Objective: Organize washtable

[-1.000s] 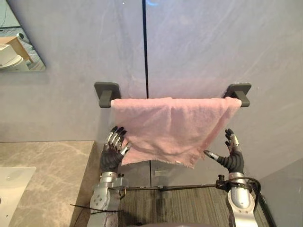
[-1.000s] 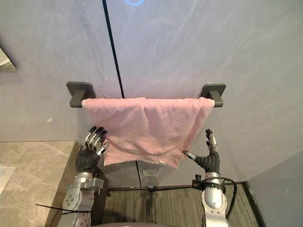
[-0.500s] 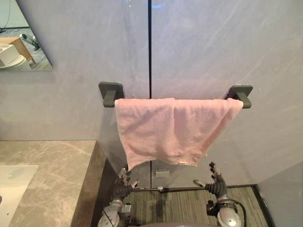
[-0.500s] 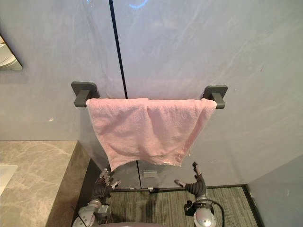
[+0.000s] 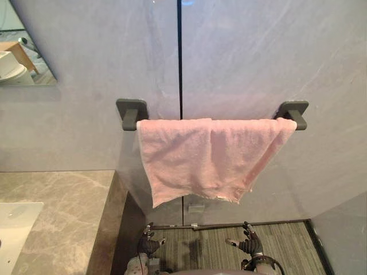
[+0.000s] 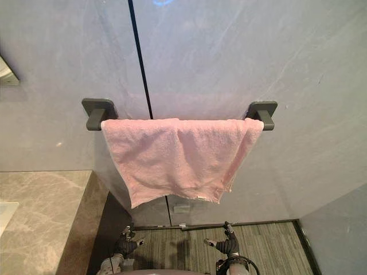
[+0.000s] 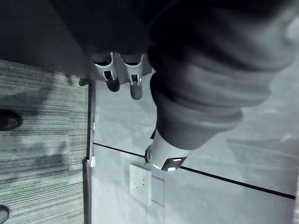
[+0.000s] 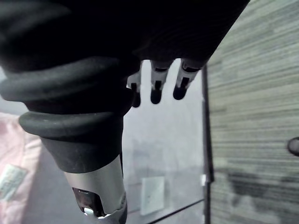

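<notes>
Your pink towel (image 5: pixel 200 154) is hanging spread out over the towel bar (image 5: pixel 131 113) on the wall. Its bottom edge is sitting a bit crooked, so I am thinking this part is nearly done. My left hand (image 5: pixel 148 246) and right hand (image 5: pixel 250 246) are hanging loose and empty far below the bar. A second ago they were up at the towel's bottom corners, and now they are dropping away.

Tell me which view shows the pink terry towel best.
The right eye view: the pink terry towel hangs whole, centred, over the dark grey wall bar. The left eye view shows it nearly alike; the right wrist view catches one pink edge with a label.
</notes>
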{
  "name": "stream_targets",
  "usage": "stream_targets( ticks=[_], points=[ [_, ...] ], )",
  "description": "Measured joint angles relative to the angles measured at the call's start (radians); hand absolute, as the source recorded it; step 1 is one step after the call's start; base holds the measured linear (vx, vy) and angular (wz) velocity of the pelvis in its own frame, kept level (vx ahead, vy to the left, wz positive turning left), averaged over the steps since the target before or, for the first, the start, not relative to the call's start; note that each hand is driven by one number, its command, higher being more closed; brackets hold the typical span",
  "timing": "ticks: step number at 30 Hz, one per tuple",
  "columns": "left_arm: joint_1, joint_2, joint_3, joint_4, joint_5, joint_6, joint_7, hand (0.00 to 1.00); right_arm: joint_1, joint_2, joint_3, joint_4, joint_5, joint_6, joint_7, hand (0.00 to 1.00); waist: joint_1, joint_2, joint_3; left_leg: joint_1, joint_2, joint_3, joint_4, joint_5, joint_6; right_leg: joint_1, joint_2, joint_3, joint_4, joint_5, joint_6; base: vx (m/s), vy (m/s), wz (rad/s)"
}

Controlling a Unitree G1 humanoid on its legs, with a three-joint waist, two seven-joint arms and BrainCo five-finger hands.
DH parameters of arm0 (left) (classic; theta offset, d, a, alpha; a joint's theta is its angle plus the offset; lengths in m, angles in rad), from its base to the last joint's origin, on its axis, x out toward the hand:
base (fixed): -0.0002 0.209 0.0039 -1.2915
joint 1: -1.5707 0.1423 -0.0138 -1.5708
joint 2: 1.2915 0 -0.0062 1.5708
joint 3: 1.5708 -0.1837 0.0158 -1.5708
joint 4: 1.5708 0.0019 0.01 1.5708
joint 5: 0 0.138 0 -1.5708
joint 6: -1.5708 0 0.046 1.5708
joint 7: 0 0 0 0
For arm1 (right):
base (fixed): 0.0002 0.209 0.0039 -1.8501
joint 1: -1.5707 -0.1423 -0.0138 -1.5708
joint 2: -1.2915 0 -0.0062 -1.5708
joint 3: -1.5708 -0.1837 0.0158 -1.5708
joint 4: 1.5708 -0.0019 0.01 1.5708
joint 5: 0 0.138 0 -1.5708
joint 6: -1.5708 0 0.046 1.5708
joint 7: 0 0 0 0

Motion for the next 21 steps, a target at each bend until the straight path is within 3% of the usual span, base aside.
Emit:
stream_targets(
  ticks=[2,3,4,5,6,8,9,11,12,15,16,17,19,20,21],
  points=[
    [-0.028,0.008,0.001,0.003,0.001,0.003,0.015,0.0,-0.037,0.003,0.001,0.005,0.0,0.003,-0.002,0.0,0.0,-0.009,0.024,-0.065,0.026,0.012,0.099,-0.043,0.002,-0.051,0.012,0.007,0.054,0.01,0.015,-0.09,-0.024,-0.2],
    [-0.034,0.007,0.001,0.003,0.001,0.003,0.017,0.0,-0.044,0.001,0.002,0.006,0.0,0.003,-0.002,0.0,0.003,-0.002,0.025,-0.084,0.042,0.016,0.122,-0.05,0.003,-0.068,0.02,0.009,0.07,0.018,0.028,-0.08,-0.026,-0.11],
    [-0.042,0.004,0.008,0.002,0.0,0.003,0.019,0.0,-0.059,0.0,0.007,0.007,0.0,0.003,-0.003,0.0,0.003,0.017,0.036,-0.102,0.062,0.021,0.143,-0.052,0.005,-0.095,0.028,0.01,0.123,0.01,0.016,-0.04,-0.007,-0.05],
    [-0.05,0.003,0.013,0.003,0.001,0.004,0.019,0.0,-0.069,-0.003,0.015,0.009,-0.001,0.003,-0.002,0.0,0.003,0.01,0.035,-0.114,0.069,0.019,0.158,-0.053,0.005,-0.129,0.012,-0.007,0.249,-0.034,-0.024,0.0,-0.012,0.12],
    [-0.056,0.001,0.022,0.002,0.0,0.004,0.023,0.0,-0.077,-0.003,0.022,0.018,0.0,0.003,-0.002,0.0,0.004,0.009,0.035,-0.129,0.076,0.003,0.182,-0.053,0.005,-0.132,-0.02,-0.009,0.377,-0.069,-0.014,0.01,-0.047,0.32],
    [-0.071,0.002,0.032,0.002,0.0,0.003,0.022,0.0,-0.083,-0.003,0.03,0.027,-0.001,0.002,-0.002,0.0,0.004,-0.001,0.029,-0.18,0.081,-0.035,0.229,-0.052,0.005,-0.099,-0.078,0.016,0.483,-0.072,-0.006,0.0,-0.166,0.52],
    [-0.071,0.001,0.044,0.004,0.0,0.004,0.024,0.0,-0.09,-0.003,0.04,0.03,-0.001,0.002,0.0,0.0,0.014,-0.014,0.024,-0.219,0.081,-0.041,0.264,-0.051,0.003,-0.063,-0.107,0.05,0.473,-0.06,-0.004,-0.04,-0.222,0.38],
    [-0.071,-0.004,0.048,0.013,0.0,0.005,0.025,0.0,-0.106,-0.005,0.042,0.047,-0.002,0.004,0.001,0.0,0.032,-0.018,0.022,-0.255,0.091,-0.054,0.293,-0.037,-0.016,-0.026,-0.092,0.084,0.41,-0.095,0.038,-0.15,-0.282,0.26],
    [-0.067,-0.015,0.054,0.024,0.0,0.005,0.027,0.0,-0.118,-0.014,0.041,0.053,-0.002,0.004,0.0,0.0,0.04,0.006,0.027,-0.255,0.108,-0.073,0.274,-0.012,-0.037,-0.003,-0.068,0.085,0.372,-0.112,0.054,-0.19,-0.295,0.33],
    [-0.07,-0.03,0.056,0.023,0.0,0.0,0.041,0.0,-0.123,-0.03,0.067,0.055,-0.002,0.004,0.0,0.0,0.065,-0.002,0.029,-0.282,0.114,-0.084,0.252,0.041,-0.069,0.037,-0.06,0.073,0.287,-0.228,0.06,-0.23,-0.308,0.27],
    [-0.076,-0.033,0.056,0.026,0.001,0.0,0.042,0.0,-0.14,-0.034,0.078,0.055,-0.002,0.002,-0.001,0.0,0.071,0.002,0.031,-0.311,0.128,-0.092,0.246,0.064,-0.091,0.036,-0.045,0.042,0.249,-0.27,0.042,-0.37,-0.386,0.3],
    [-0.094,-0.033,0.053,0.056,0.009,-0.001,0.043,0.0,-0.158,-0.035,0.081,0.062,-0.003,0.0,-0.005,0.0,0.066,0.032,0.04,-0.331,0.15,-0.123,0.215,0.113,-0.106,0.044,-0.003,0.001,0.2,-0.281,0.027,-0.32,-0.303,0.42],
    [-0.097,-0.041,0.042,0.069,0.019,0.0,0.043,0.0,-0.157,-0.042,0.079,0.066,-0.003,0.001,-0.007,0.0,0.048,0.057,0.056,-0.324,0.174,-0.134,0.164,0.187,-0.103,0.056,0.034,-0.041,0.207,-0.272,0.011,-0.35,-0.263,0.7],
    [-0.099,-0.041,0.036,0.069,0.025,-0.001,0.046,0.0,-0.145,-0.046,0.079,0.079,-0.003,0.002,-0.01,0.0,0.046,0.061,0.064,-0.3,0.177,-0.128,0.095,0.281,-0.106,0.05,0.044,-0.074,0.229,-0.27,0.007,-0.32,-0.189,0.72],
    [-0.1,-0.037,0.036,0.068,0.032,-0.002,0.05,0.0,-0.142,-0.047,0.079,0.085,-0.003,0.003,-0.011,0.0,0.044,0.052,0.068,-0.291,0.173,-0.121,0.068,0.313,-0.093,0.047,0.041,-0.097,0.234,-0.266,-0.023,-0.3,-0.153,0.54]
  ],
)
